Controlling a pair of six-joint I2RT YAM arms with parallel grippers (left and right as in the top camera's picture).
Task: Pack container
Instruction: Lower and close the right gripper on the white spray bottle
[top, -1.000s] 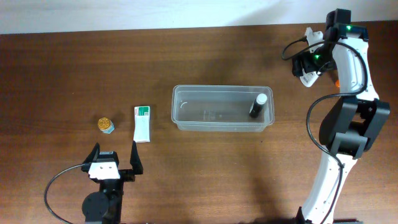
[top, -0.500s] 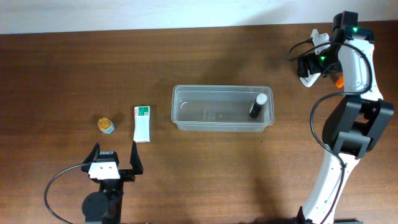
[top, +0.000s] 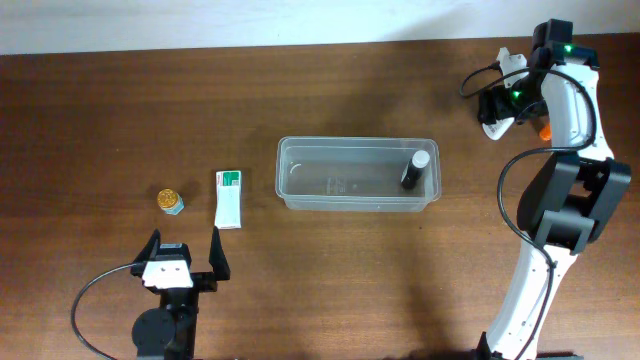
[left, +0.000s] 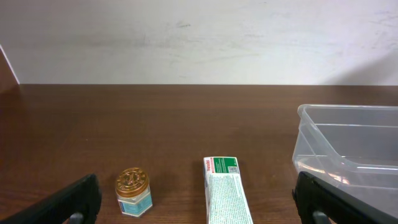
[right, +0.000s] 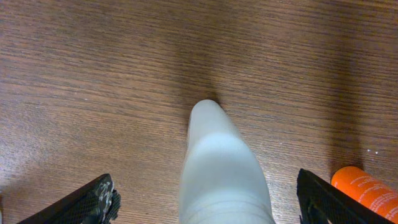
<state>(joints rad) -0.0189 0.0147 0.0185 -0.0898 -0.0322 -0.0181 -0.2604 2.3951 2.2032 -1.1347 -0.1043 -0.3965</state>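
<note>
Right gripper (right: 205, 190) fingers apart, straddling a white tube (right: 214, 155) lying lengthwise between them (not touching); container (top: 290, 170) sits mid-table, well apart; left gripper (top: 185, 252), also spread, is farther off.

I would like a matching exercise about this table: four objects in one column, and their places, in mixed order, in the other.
Objects
1. gold-lidded jar
2. green-and-white box
3. small bottle
4. white tube

Places
A. inside the container, at one end
B. between the open jaws of the right gripper
C. beside the box, on the side away from the container
D. between the jar and the container

Pairs: 1-C, 2-D, 3-A, 4-B
</note>
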